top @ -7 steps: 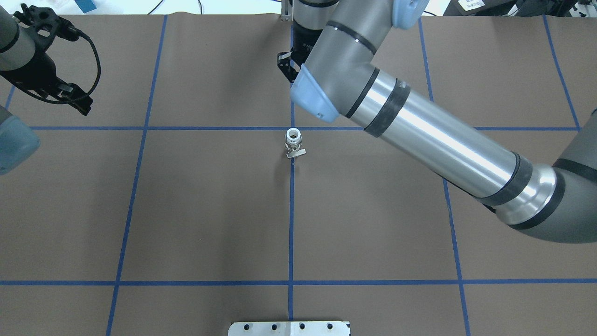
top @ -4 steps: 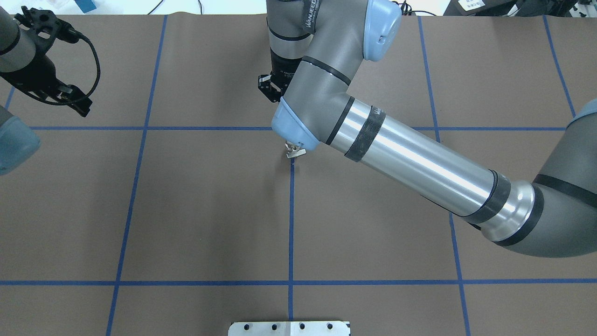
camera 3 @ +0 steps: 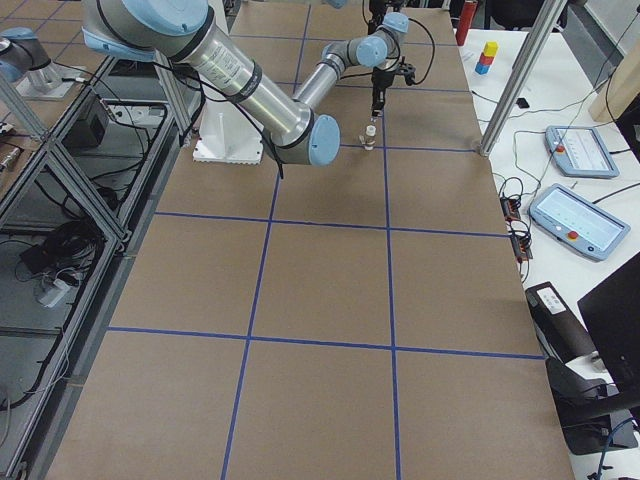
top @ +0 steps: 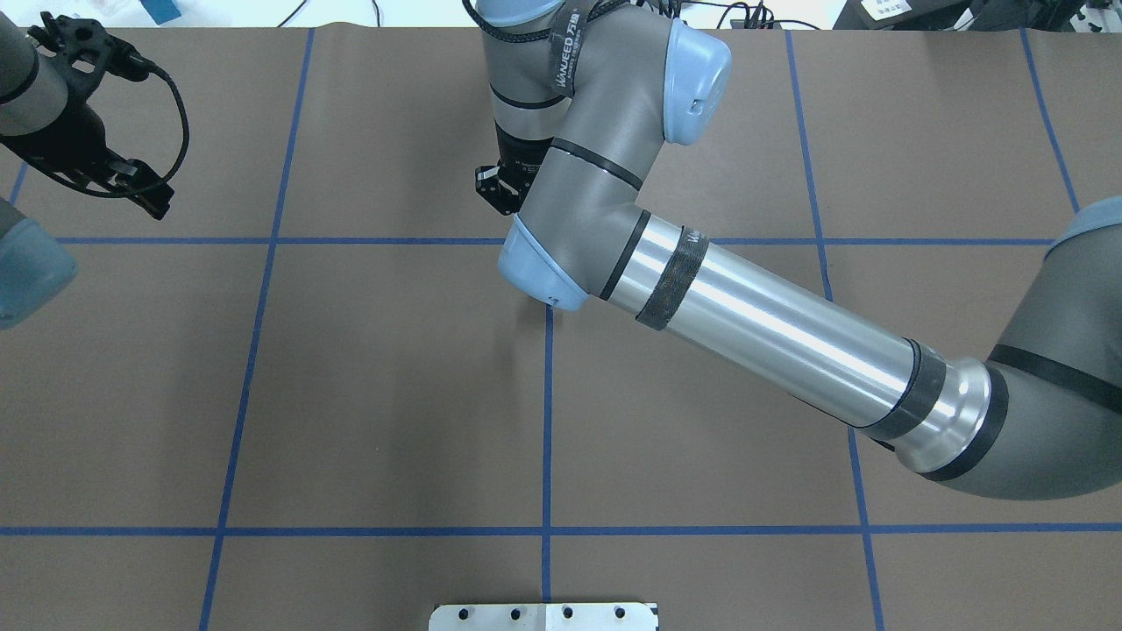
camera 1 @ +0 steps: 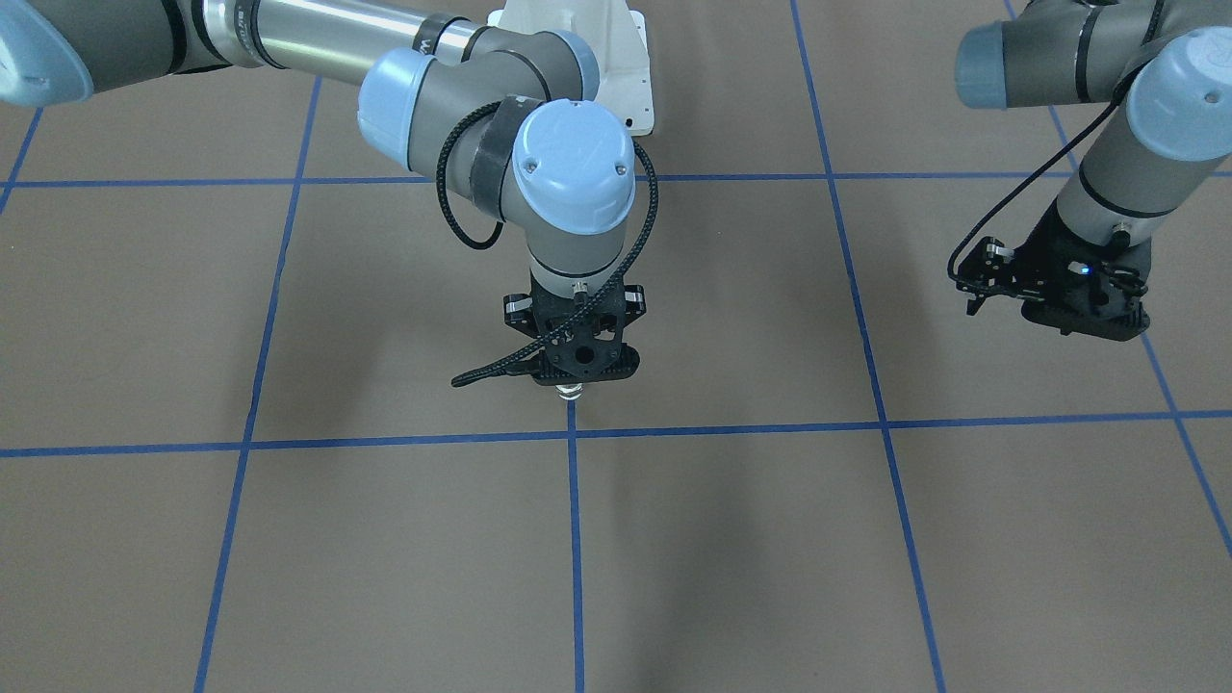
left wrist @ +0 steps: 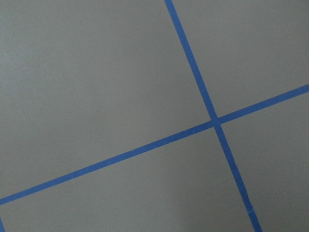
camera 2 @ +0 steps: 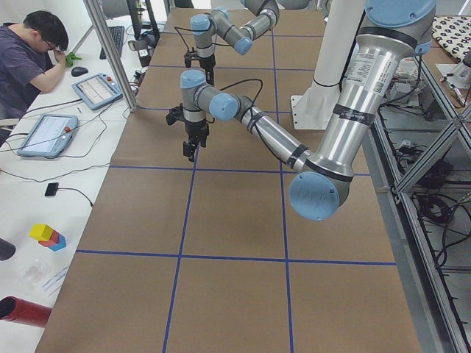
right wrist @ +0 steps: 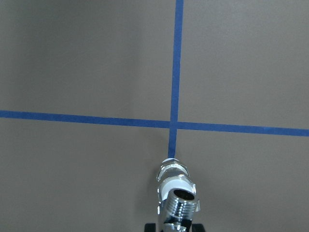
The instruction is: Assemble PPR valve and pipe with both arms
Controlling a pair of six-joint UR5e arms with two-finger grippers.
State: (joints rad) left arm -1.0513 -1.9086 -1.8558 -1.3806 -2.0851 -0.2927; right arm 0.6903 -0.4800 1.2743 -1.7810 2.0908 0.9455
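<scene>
The white PPR valve (camera 3: pixel 369 137) stands upright on the blue tape crossing at mid table. Only its lower end shows under the gripper in the front view. My right gripper (right wrist: pixel 175 223) hangs straight above it, shut on the chrome threaded pipe (right wrist: pixel 179 205), dark bore facing the camera. The valve (right wrist: pixel 172 176) sits just beyond the pipe in the right wrist view; I cannot tell if they touch. In the overhead view my right arm (top: pixel 614 228) hides both. My left gripper (camera 1: pixel 1059 303) hovers empty far off to my left, and appears open.
Brown paper with a blue tape grid (top: pixel 547 421) covers the table. The white robot base plate (top: pixel 543 616) sits at the near edge. An operator (camera 2: pixel 29 51), tablets (camera 2: pixel 44 132) and coloured blocks (camera 2: pixel 48 235) lie beyond the far edge.
My right arm has swung left and nearer, so it now hangs over the valve and hides it from overhead. The left arm has barely moved.
</scene>
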